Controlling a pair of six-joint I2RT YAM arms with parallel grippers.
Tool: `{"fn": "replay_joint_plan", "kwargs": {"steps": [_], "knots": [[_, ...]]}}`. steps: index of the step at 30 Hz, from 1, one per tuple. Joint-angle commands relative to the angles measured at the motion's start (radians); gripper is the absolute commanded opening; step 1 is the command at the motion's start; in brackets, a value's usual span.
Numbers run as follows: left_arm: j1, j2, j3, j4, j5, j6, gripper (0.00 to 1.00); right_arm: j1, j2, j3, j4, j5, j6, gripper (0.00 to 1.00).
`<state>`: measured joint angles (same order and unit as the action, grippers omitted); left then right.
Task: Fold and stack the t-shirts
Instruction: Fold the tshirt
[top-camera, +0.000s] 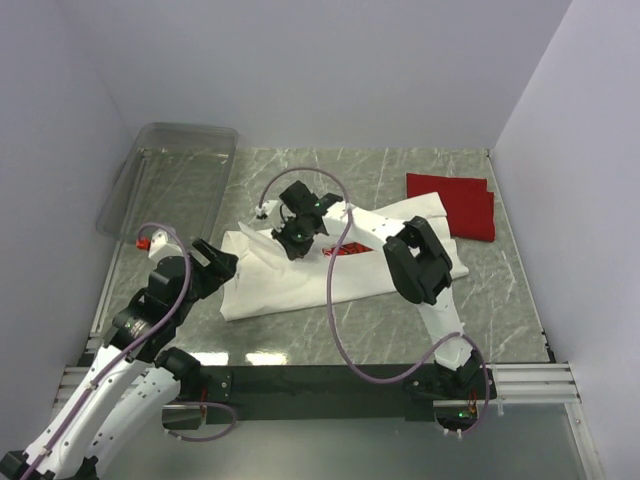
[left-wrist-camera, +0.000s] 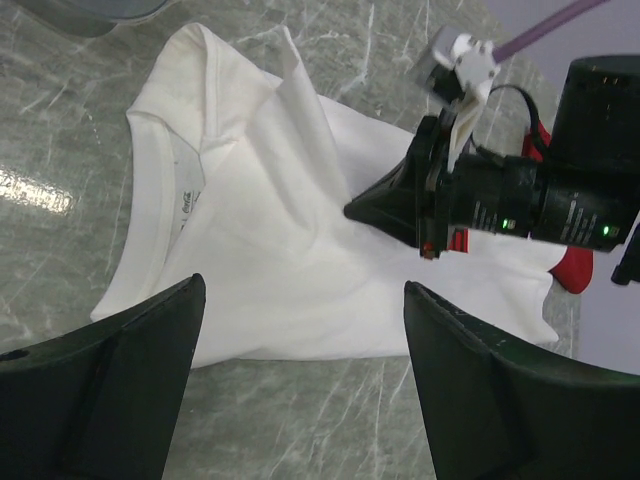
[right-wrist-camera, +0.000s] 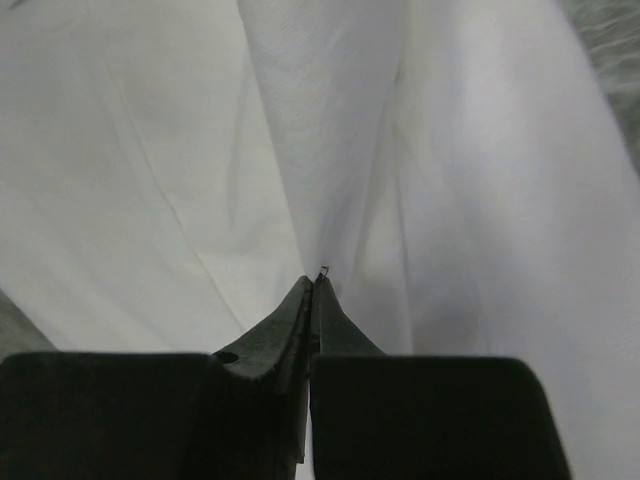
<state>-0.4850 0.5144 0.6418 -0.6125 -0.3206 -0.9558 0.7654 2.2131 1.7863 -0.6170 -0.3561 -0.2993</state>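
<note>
White t-shirt lying spread mid-table, right fingers clenching a raised fold on its far-left part, left fingers hovering released just left, red t-shirt lying folded far right.

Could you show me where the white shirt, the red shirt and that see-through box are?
white t-shirt (top-camera: 285, 285): overhead view, on bare cloth near the edge closest to the arms.
red t-shirt (top-camera: 455, 205): overhead view, on the middle of the cloth.
clear bin (top-camera: 190, 128): overhead view, on its far rim.
</note>
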Motion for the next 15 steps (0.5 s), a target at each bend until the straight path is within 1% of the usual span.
{"fn": "replay_joint_plan", "kwargs": {"steps": [1, 2, 3, 6, 8, 9, 10, 11, 13, 15], "knots": [[0.005, -0.019, 0.005, -0.001, -0.023, 0.002, 0.85, 0.058, -0.127, -0.096, 0.052, 0.023, -0.101, 0.00], [0.003, -0.022, 0.007, -0.001, -0.024, 0.002, 0.86, 0.074, -0.172, -0.123, 0.074, 0.032, -0.121, 0.00], [0.003, -0.024, 0.009, -0.003, -0.026, 0.003, 0.86, 0.093, -0.193, -0.177, 0.086, 0.051, -0.139, 0.00], [0.003, -0.036, 0.009, -0.003, -0.032, 0.008, 0.86, 0.170, -0.237, -0.252, 0.109, 0.126, -0.190, 0.00], [0.003, -0.043, 0.009, -0.006, -0.032, 0.008, 0.86, 0.218, -0.231, -0.263, 0.097, 0.169, -0.214, 0.10], [0.003, -0.045, 0.007, -0.007, -0.032, 0.009, 0.86, 0.230, -0.224, -0.263, 0.074, 0.177, -0.221, 0.23], [0.003, -0.048, 0.007, -0.010, -0.032, 0.009, 0.86, 0.244, -0.219, -0.260, 0.060, 0.183, -0.236, 0.28], [0.005, -0.050, 0.007, -0.013, -0.032, 0.009, 0.86, 0.244, -0.213, -0.254, 0.040, 0.177, -0.242, 0.33], [0.003, -0.054, 0.010, -0.021, -0.034, 0.011, 0.86, 0.238, -0.219, -0.248, 0.025, 0.175, -0.239, 0.35], [0.003, -0.060, 0.015, -0.032, -0.038, 0.014, 0.86, 0.198, -0.260, -0.237, 0.022, 0.140, -0.230, 0.41]]}}
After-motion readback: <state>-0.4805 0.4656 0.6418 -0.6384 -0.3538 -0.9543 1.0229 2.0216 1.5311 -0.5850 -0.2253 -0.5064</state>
